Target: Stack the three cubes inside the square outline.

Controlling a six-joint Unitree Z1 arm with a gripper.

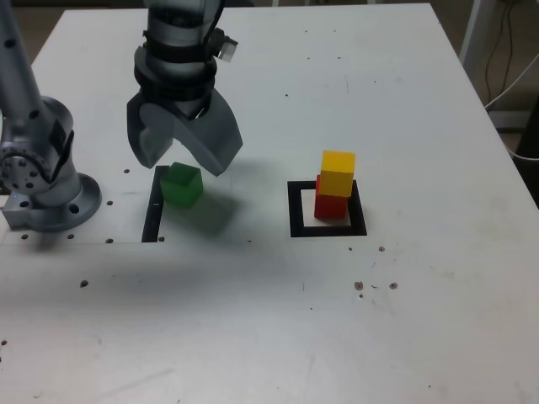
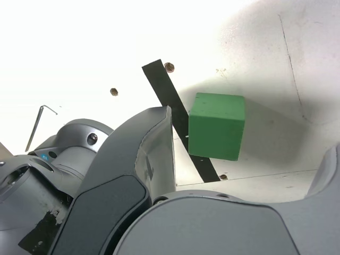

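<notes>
Hand [image 1: 192,164] above the green cube [image 1: 182,184], its jaws apart; that cube sits by the black strip [image 1: 153,204], while the yellow cube [image 1: 338,172] rests on the red one [image 1: 331,207] inside the square outline [image 1: 297,229].

Three cubes [image 1: 338,172], one square outline [image 1: 297,210] and one straight black strip [image 1: 152,223] share one white table [image 1: 421,337] with one robot arm [image 1: 173,67] and its one gripper [image 1: 184,167].
By color, the cubes number one green cube [image 1: 182,185], one yellow cube [image 1: 338,162] and one red cube [image 1: 331,207]. One bent hex key [image 2: 35,127] is seen in the wrist view, where three small round holes [image 2: 169,67] show in the tabletop; the thin cables [image 1: 514,93] at the exterior view's right are too faint to count.
</notes>
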